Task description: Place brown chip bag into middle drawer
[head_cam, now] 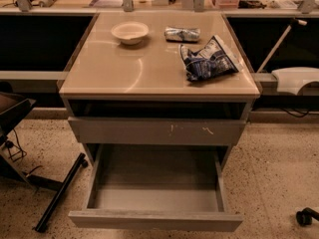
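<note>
Camera view, one frame examined. The claw is not in the frame at any edge, so I cannot tell whether it is wide, narrow or holding something. With the claw out of sight, no position can be fixed relative to it. Every item listed below lies away from it, inside the frame.

- Tabletop (124, 68): tan and glossy, carrying three items.
- Middle drawer (155, 199): pulled well out below the tabletop. Its grey floor is bare as far as it shows, and the rear strip sits in shadow under the drawer above.
- Scratched drawer front (124, 131): shut, directly above the open drawer.
- Blue-and-white chip bag (207, 59): crumpled, lying on the tabletop.
- White bowl (130, 32): upright, well apart from that bag.
- Silver packet (182, 33): lying flat between bowl and bag, near the bag.

The brown chip bag is not seen on the tabletop, in the drawer or on the floor.

Progress, as a judgement: the drawer stands ready to receive, but nothing lies in it, so the placing is not done. The bag may be with the claw outside the frame, but this cannot be confirmed. The bag has yet to be brought over the open drawer, lowered and released.
</note>
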Motion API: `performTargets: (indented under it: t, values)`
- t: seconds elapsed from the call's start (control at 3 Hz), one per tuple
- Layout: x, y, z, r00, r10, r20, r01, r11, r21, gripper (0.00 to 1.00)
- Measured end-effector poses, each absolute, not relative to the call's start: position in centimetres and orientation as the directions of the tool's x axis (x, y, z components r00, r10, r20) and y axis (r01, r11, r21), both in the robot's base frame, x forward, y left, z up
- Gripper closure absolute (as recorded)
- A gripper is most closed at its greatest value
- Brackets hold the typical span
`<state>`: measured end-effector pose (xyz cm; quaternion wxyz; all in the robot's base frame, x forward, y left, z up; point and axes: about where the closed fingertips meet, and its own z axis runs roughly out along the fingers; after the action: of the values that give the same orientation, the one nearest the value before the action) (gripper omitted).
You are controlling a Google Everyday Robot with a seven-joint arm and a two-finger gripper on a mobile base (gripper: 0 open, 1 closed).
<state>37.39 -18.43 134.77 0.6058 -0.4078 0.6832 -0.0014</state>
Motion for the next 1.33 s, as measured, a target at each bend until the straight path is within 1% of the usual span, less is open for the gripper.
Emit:
performTargets:
  t: [0.33, 0.67, 1.0, 1.33]
  values:
    - [34.0, -18.4, 134.3, 0.096, -0.535, -0.839, -0.579, 0.656, -0.484, 1.00]
    - [34.1, -17.9, 133.8, 0.097, -0.538, -0.837, -0.585, 0.650, -0.485, 1.00]
    - [30.1, -16.8, 134.8, 0.177, -0.488, -0.855, -0.565, 0.661, -0.495, 1.00]
    - [23.2, -15.2, 136.0, 0.300, -0.393, -0.869, -0.518, 0.698, -0.494, 1.00]
